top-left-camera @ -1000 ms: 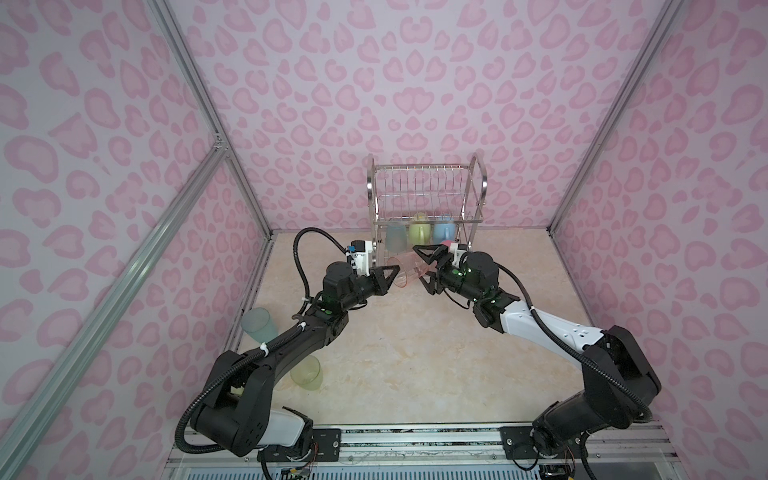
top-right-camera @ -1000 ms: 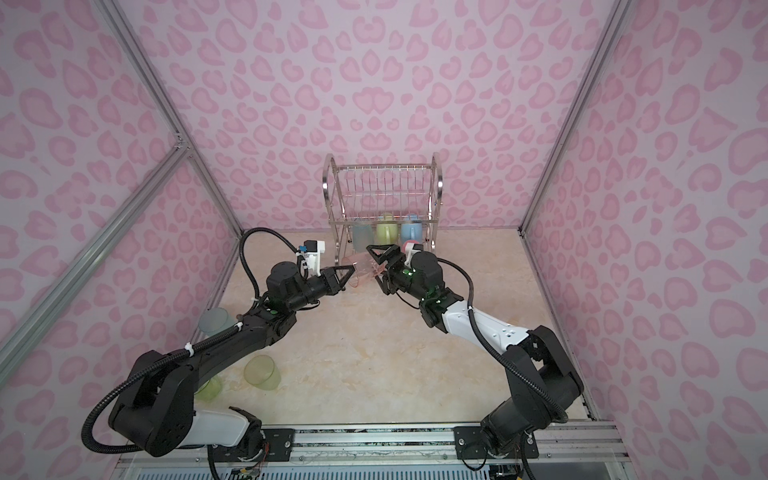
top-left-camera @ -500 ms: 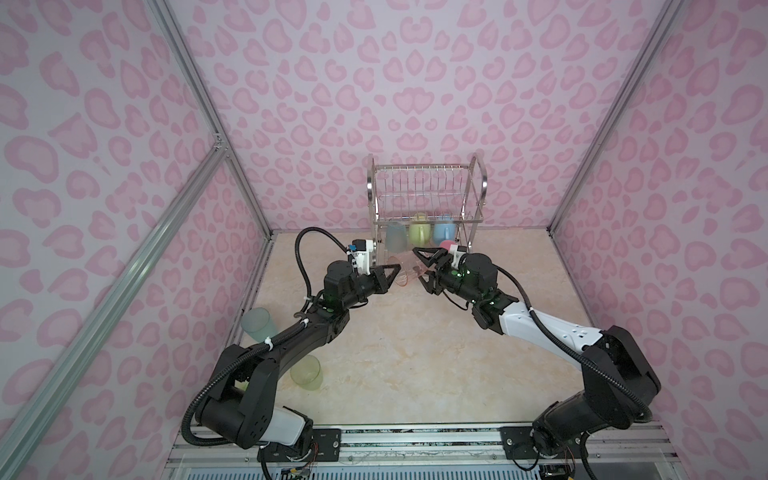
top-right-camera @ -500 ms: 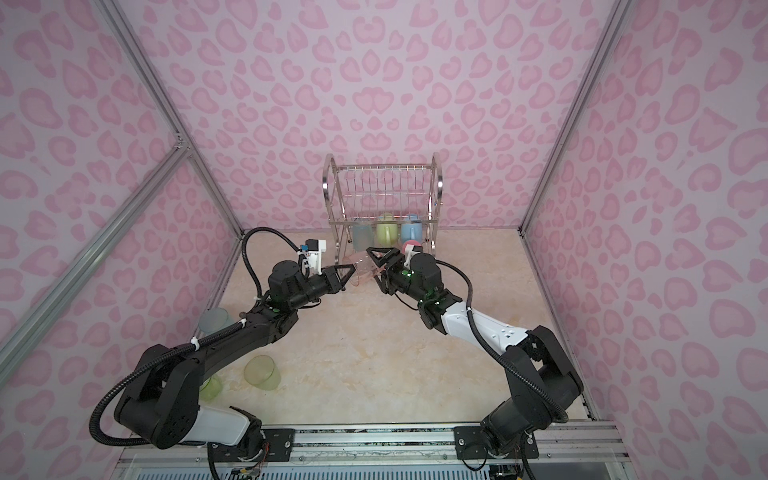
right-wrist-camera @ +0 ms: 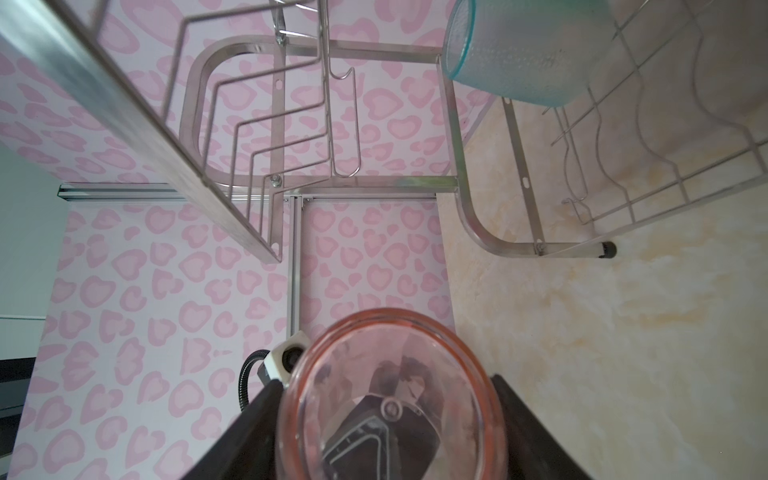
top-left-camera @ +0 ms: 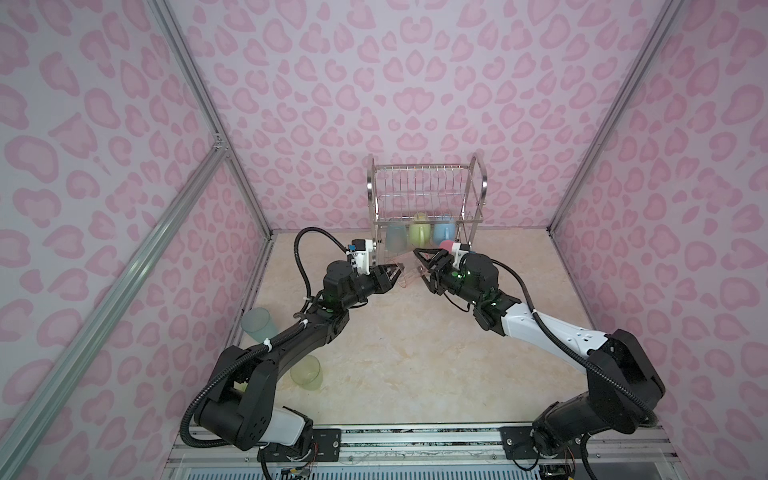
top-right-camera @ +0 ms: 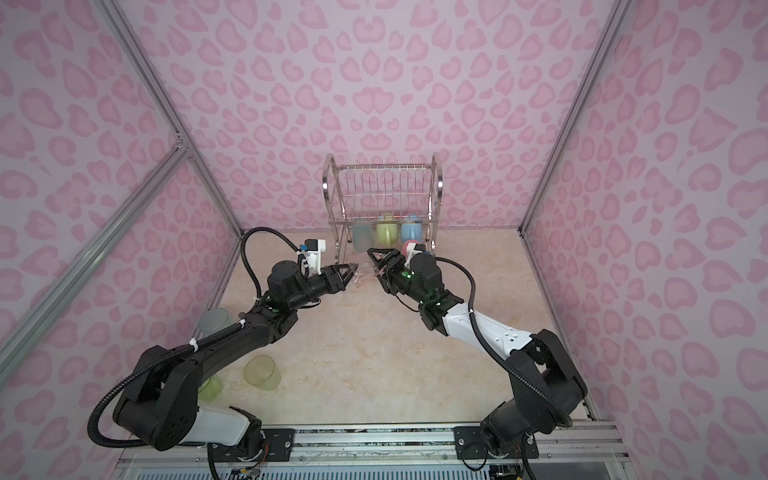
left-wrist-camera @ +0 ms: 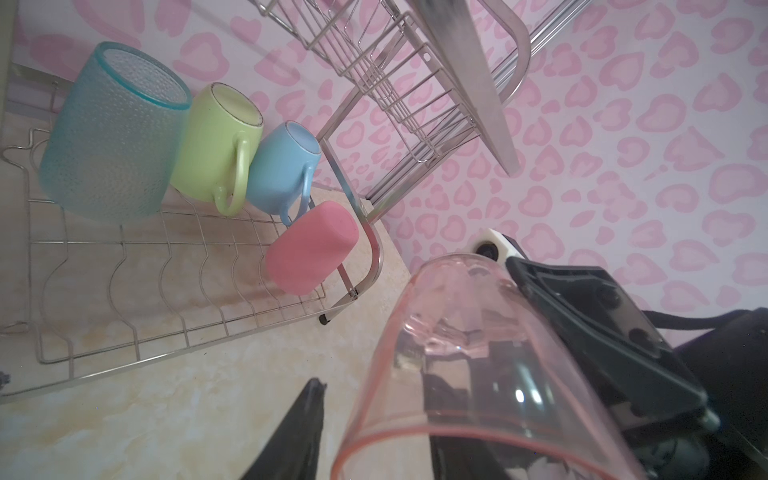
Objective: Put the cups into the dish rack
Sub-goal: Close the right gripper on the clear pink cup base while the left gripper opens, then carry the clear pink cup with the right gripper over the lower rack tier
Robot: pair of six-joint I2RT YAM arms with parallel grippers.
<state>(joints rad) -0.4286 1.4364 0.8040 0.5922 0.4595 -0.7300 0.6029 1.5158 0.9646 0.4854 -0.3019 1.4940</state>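
A translucent orange-pink tumbler [top-left-camera: 409, 272] lies on its side in the air in front of the dish rack [top-left-camera: 426, 183]. My right gripper [top-left-camera: 422, 266] is shut on its base end, a finger on each side [right-wrist-camera: 386, 382]. My left gripper [top-left-camera: 392, 276] is open at the tumbler's rim [left-wrist-camera: 415, 436]. Its outer finger [left-wrist-camera: 309, 415] stands apart from the wall, and the other shows darkly through the plastic. On the rack's lower tier [left-wrist-camera: 124, 257] sit a pale blue tumbler [left-wrist-camera: 112, 133], a green mug [left-wrist-camera: 216, 137], a blue mug [left-wrist-camera: 282, 170] and a pink tumbler [left-wrist-camera: 311, 249].
A pale blue tumbler [top-left-camera: 257, 326] stands by the left wall. A yellow-green tumbler [top-left-camera: 306, 372] lies near the left arm's base, with another green cup [top-right-camera: 210, 386] partly hidden under that arm. The rack's upper tier [top-right-camera: 384, 178] holds nothing.
My left jaws have opened off the tumbler's rim, and my right jaws have closed in on its base end. Both arms have hardly moved.
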